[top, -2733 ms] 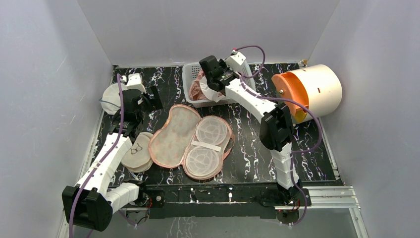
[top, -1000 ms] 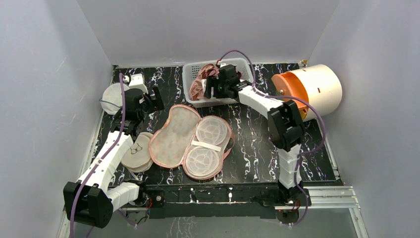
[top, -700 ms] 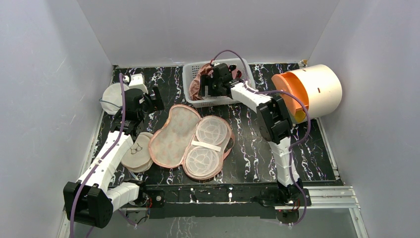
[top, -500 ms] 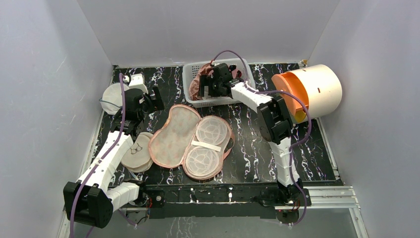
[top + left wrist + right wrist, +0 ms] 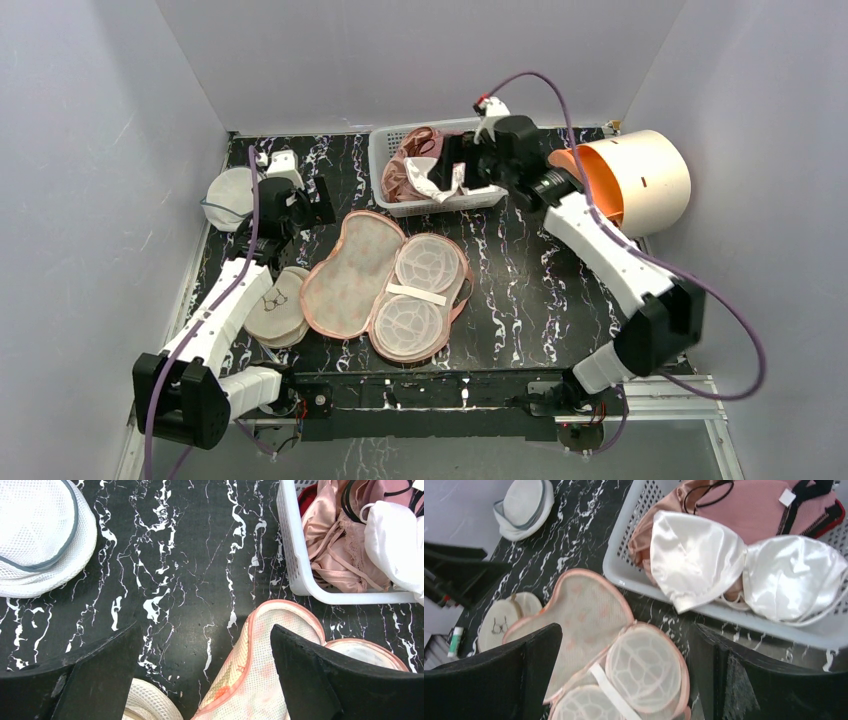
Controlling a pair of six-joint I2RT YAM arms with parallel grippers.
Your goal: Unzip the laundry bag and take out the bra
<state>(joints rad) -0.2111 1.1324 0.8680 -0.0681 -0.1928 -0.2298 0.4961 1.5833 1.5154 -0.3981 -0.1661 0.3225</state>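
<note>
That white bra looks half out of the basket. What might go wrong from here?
1. The white bra hangs over the front rim of the basket, so it may slide out onto the table.
2. The open right gripper hovers well above it and might snag a strap when it comes down.

From high above and behind the arm bases: looking down and forward over the whole table (image 5: 520, 290), wide and farthest off. From the left wrist: close, facing nearly straight down between the jaws of the left gripper (image 5: 204, 630) at the table's far left, with the round white pouch (image 5: 40, 535) on the left, a corner of the basket (image 5: 292, 545) on the right, the laundry bag (image 5: 260, 665) at the near edge. From the right wrist: higher, tilted down and leftward past the right gripper (image 5: 625, 627), across the basket's near rim, the bra (image 5: 696, 560) and the opened bag. Shared by all three: pouch, basket, bag.
</note>
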